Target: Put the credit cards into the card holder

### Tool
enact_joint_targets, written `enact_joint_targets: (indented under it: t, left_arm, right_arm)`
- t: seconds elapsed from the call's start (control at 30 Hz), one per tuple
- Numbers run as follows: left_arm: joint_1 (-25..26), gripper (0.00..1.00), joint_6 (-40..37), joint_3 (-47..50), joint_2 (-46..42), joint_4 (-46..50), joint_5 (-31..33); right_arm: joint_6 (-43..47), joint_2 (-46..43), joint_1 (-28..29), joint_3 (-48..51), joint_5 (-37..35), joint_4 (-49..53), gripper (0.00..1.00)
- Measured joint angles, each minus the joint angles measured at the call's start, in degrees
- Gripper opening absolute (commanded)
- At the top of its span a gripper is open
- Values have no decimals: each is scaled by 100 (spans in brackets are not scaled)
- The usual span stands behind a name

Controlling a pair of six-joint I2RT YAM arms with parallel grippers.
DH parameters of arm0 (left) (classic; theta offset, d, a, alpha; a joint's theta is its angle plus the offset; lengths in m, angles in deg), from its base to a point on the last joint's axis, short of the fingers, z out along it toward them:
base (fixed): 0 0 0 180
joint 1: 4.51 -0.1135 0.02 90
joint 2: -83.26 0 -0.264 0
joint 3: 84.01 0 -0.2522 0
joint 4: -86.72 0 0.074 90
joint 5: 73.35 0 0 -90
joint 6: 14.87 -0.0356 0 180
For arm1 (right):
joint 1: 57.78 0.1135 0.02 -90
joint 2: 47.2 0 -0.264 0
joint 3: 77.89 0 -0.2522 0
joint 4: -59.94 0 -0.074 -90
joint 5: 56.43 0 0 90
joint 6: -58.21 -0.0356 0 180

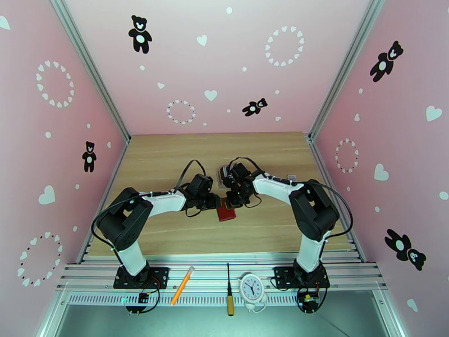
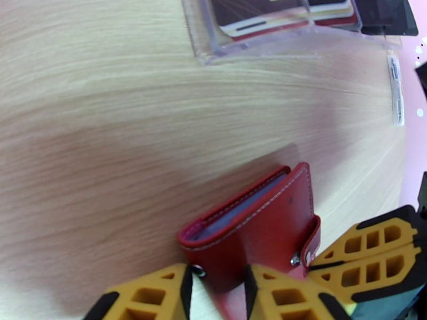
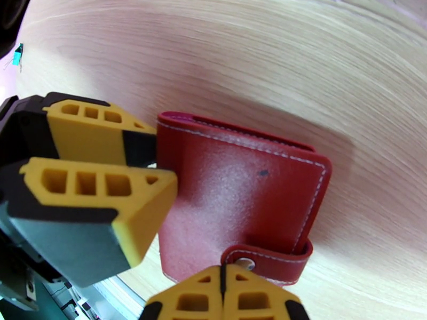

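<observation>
**While the Holder Is Closed, No Card Goes In**

Because the card holder (image 2: 261, 230) is still closed, though its snap tab is undone, opening it looks like the step in hand. The left pincer (image 2: 219, 274) pinches the holder by one edge. The right pincer (image 3: 223, 278), fingers pressed together, has its tips at the tab; whether it nips the tab cannot be told. A firm left grip and a slow opening of the cover should stop any twisting. The credit cards (image 2: 277, 20) sit in a clear stand (image 2: 251, 46) on the tabletop (image 2: 107, 129), beyond the left pincer.
</observation>
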Motion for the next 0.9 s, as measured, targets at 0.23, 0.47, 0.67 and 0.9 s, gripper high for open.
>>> enact_joint_targets:
  t: [0.23, 0.47, 0.67, 0.9]
  left_arm:
    - [0, 34, 0, 0, 28, -22, 0]
    - [0, 34, 0, 0, 66, -42, -2]
    - [0, 34, 0, 0, 66, -42, -2]
    - [0, 34, 0, 0, 66, -42, 0]
  right_arm:
    - [-2, 35, 2, -2, 37, -2, 0]
    - [-2, 46, 13, -46, 92, -2, 0]
    - [0, 55, 26, -66, 105, 2, 0]
    - [0, 140, 24, -68, 105, -2, 0]
